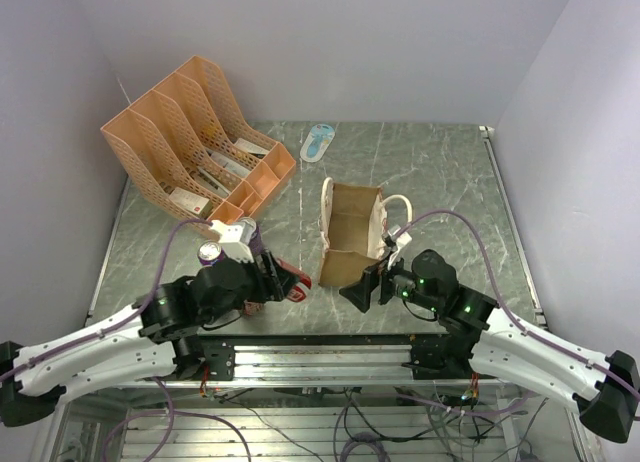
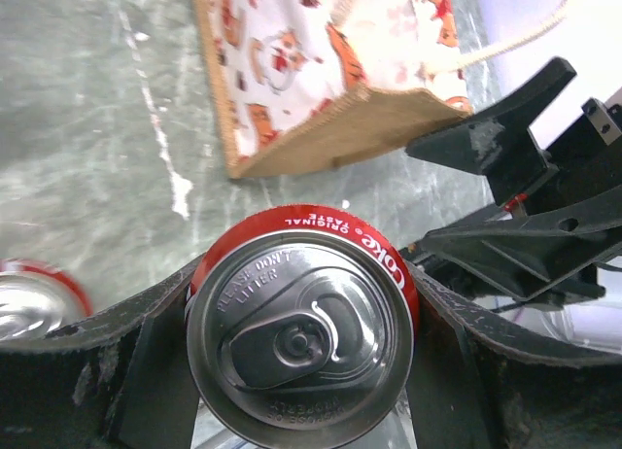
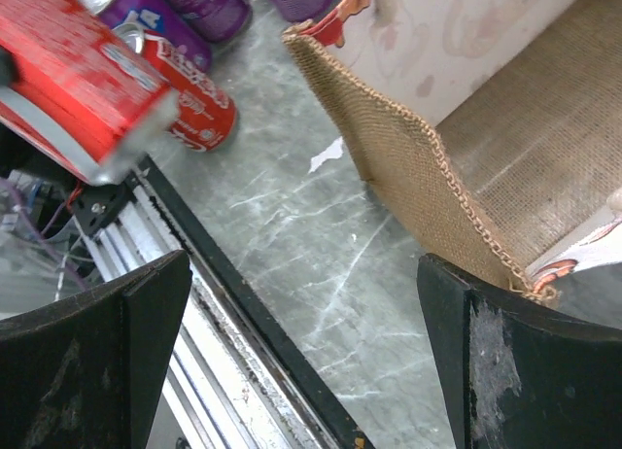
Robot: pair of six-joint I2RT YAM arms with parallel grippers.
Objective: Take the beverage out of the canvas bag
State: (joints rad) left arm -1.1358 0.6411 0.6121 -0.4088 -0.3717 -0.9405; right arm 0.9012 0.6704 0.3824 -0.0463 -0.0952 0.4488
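Left wrist view: the left gripper [image 2: 296,371] is clamping a red Coke can [image 2: 301,342] by its sides, lid toward the lens, narrowed onto the can's body so that the drink appears to be hanging clear of the tabletop [image 1: 440,182] close to the near edge. The beverage is sitting outside the canvas bag [image 2: 292,60], just beside the bag's near-left corner, so the extraction looks all but finished, with only a set-down seemingly left. Overhead, the bag is resting about mid-tabletop, mouth gaping, with only brown lining showing in the part of its interior that is visible. The right gripper [image 3: 306,308] is standing wide and holding nothing, with the bag's burlap rim just ahead of it, probably posted there to steady the soft fabric. Purple cans [image 3: 199,7] and a second Coke can [image 3: 194,89] standing upright are crowding the near-left stretch beside the orange file rack [image 1: 190,132], likely narrowing the room for a set-down.
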